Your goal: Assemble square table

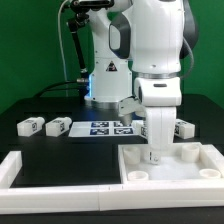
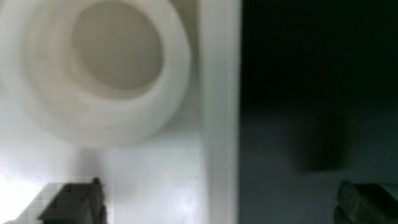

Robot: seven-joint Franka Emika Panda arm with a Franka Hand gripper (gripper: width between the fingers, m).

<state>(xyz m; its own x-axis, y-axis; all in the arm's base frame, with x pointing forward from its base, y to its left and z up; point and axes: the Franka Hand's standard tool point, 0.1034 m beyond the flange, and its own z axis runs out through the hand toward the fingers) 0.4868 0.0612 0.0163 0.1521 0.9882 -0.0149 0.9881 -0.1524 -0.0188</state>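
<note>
Wide-spread claw [image 1: 155,157], low over the top [image 1: 172,183] in the exterior view. In the wrist view you find its fingertips [image 2: 71,203] far apart with nothing gripped. The rim [image 2: 217,110] runs between them, and an empty socket [image 2: 116,60] lies just beside it.

Read the exterior view from its left to its right.

- **Strip:** a barrier strip [image 1: 12,168] lies on the dark table [image 1: 60,155] at the left edge.
- **Two legs:** the first leg [image 1: 30,125] and the second leg [image 1: 57,127] lie loose near each other, well apart from the top.
- **Board:** the marker board [image 1: 105,127] lies flat in front of the arm's base.
- **Claw and top:** the top rests on the table at the lower right, sockets up. The claw is down at its far corner on the exterior view's left.
- **Third leg:** the third leg [image 1: 182,127] lies loose beyond the far rim.

You can see a fourth leg in the exterior view; it is partly hidden behind the claw.

Judge the task near its start. No leg stands in any socket that shows, so every leg is left to fit. With the claw's fingers either side of the rim, the step in hand is likely a release of the top, already placed before the legs go in.
</note>
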